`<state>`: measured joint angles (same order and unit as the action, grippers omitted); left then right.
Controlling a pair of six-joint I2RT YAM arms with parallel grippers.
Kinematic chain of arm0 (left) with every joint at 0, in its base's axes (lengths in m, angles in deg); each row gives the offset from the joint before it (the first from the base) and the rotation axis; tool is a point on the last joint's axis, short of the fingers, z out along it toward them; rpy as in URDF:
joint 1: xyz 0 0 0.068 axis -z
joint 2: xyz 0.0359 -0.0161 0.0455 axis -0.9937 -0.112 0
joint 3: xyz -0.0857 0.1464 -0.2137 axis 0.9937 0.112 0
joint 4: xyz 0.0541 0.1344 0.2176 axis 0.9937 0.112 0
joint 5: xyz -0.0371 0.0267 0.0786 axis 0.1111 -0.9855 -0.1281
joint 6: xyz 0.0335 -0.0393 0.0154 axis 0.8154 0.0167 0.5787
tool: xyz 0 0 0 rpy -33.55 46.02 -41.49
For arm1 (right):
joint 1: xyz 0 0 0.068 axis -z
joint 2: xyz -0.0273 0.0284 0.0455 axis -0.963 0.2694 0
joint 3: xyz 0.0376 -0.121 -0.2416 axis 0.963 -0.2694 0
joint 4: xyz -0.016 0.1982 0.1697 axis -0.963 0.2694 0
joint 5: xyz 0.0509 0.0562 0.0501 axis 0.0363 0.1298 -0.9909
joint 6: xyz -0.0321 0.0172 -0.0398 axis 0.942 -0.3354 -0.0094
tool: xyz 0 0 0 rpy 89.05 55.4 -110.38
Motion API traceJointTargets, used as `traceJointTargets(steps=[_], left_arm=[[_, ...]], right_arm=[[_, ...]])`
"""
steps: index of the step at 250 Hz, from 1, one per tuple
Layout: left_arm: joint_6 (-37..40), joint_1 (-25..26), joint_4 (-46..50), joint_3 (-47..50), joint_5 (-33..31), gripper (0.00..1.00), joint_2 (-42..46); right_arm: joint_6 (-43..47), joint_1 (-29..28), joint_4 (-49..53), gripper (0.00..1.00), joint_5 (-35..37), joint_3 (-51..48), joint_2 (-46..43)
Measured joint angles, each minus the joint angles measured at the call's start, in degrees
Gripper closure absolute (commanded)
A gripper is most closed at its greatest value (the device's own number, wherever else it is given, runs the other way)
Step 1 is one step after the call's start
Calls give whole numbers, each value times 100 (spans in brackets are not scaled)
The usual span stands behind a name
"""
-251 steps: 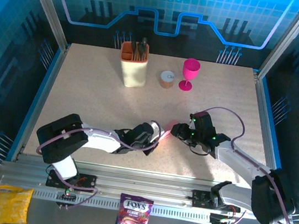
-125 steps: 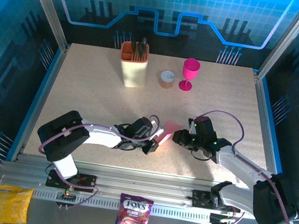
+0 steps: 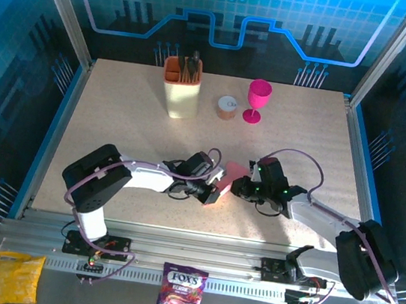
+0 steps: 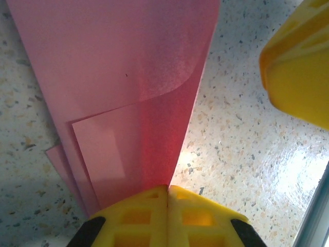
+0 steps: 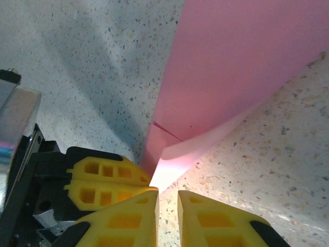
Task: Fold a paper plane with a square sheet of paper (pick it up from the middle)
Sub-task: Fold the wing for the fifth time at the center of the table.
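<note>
Mid-fold stage. The sheet of paper (image 3: 227, 178) is at centre-front of the surface (image 3: 132, 119), right between the two claws. It is not flat: the left wrist view shows several overlapping layers, with one flap curling over, all narrowing toward a tip. I see no clean dart shape, so it is not a plane yet.

The left claw (image 4: 167, 189) is pressed together on the narrow end. Paper comes straight out of the seam between its fingers, so it is pinching the sheet. The right claw (image 5: 168, 198) is slightly spread, with a narrow gap between the pads. A pale corner of the paper sits just ahead of that gap; can't tell if it touches the pads. The claws are nearly nose to nose. The wide end lies on or just over the surface, can't tell which.

My read is that a crease or handover is in progress, with the left anchoring and the right lined up on the free corner. The next move likely calls for the right claw to close on that corner without dragging the layers out of line. The paper looks thin and could easily crumple or slip.
</note>
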<state>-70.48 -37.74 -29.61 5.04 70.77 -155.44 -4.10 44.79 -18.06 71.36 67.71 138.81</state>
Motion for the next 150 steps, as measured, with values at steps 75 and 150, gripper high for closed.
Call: traceJointTargets(steps=[75, 150], left_arm=[[-254, -282, -138, 52, 374, 100, -96], [-485, -334, -74, 63, 507, 100, -90]], right_arm=[[-2, -129, -245, 84, 17, 11, 85], [0, -122, -306, 84, 68, 50, 107]])
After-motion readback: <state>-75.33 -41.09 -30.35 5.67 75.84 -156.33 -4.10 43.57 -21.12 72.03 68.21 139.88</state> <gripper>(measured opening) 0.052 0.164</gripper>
